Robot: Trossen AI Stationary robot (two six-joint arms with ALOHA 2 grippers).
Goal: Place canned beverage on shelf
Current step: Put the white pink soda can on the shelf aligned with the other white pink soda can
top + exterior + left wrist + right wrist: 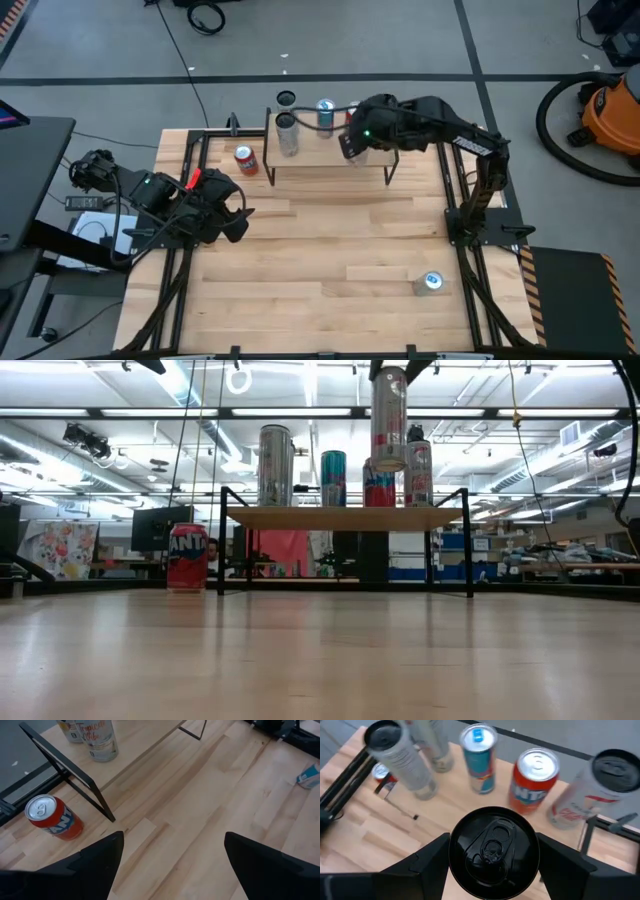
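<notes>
The shelf (320, 162) (340, 517) stands at the table's far middle, and several cans stand upright on its top. My right gripper (352, 143) (492, 860) is above the shelf's right part, shut on a tall silver can with a black top (388, 420) (492, 852). That can hangs above the red can (378, 486) and clear of the board. My left gripper (238, 215) (172, 865) waits open over the table's left side with nothing between its fingers. My right gripper pinches the silver can between its two fingers, on opposite sides just under the top rim (456, 852). The fingers come slanting down from above. The can hangs upright below them, lifted clear of the shelf and of the cans standing on it.
On the shelf stand a tall silver can (273, 465), a teal can (333, 478) and a white-and-red can (418, 472). A red Fanta can (246, 160) (52, 816) stands on the table left of the shelf. A blue-topped can (430, 283) sits near the right front.
</notes>
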